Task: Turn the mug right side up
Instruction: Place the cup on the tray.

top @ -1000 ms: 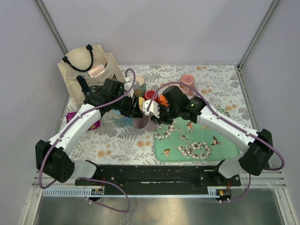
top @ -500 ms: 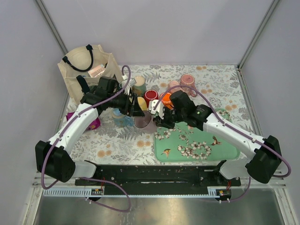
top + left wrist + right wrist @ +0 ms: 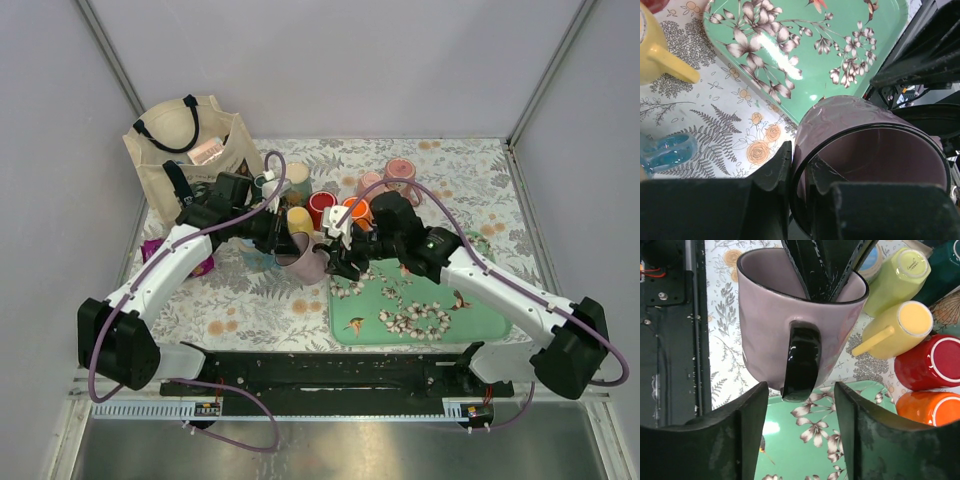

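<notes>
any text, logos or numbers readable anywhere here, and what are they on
No text can be read.
Lime mug, on its base: a small dark printed mark, too blurred to read.
Packet in the bag: a pink label, too small to read.
Mauve mug: no text on the sides in view.

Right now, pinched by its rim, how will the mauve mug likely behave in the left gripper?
The mauve mug looks rigid and glazed, so the thin rim pinch by the left gripper could slip or let it swing. Its black handle likely weights one side. Probably breakable if dropped.
</notes>
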Controlling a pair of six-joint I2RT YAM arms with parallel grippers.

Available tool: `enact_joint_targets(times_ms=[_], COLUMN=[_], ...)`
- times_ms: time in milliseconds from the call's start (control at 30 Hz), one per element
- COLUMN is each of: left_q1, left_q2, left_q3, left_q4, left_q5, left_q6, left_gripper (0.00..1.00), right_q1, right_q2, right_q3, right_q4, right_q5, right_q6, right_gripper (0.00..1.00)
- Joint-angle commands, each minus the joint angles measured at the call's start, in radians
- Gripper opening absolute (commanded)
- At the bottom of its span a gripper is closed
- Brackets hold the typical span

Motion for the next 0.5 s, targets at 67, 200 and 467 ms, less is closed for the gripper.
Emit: enact_joint_targets(times_ms=[67,200,467], left_q1=[0.012,0.012,0.011], left_q2=[-0.031,-0.019,0.004], left_q3=[0.029,0.086,0.172], left_q4=[0.044,-0.002,-0.062], left_q5=[-0.009,-0.153,-0.28], left_q6=[-0.044,0.015,0.083], left_gripper=[0.0,0.0,0.0], right_q1=[-0.006,-0.006,0.014], right_q2=[0.053,0.113,0.199], right_q3=[0.019,0.1,0.242], right_q4=[0.054,0.04,-0.047], right_q5=[0.028,0.046,0.04], right_q6=[-0.006,0.006,-0.034], right_gripper=[0.7,0.68,0.64])
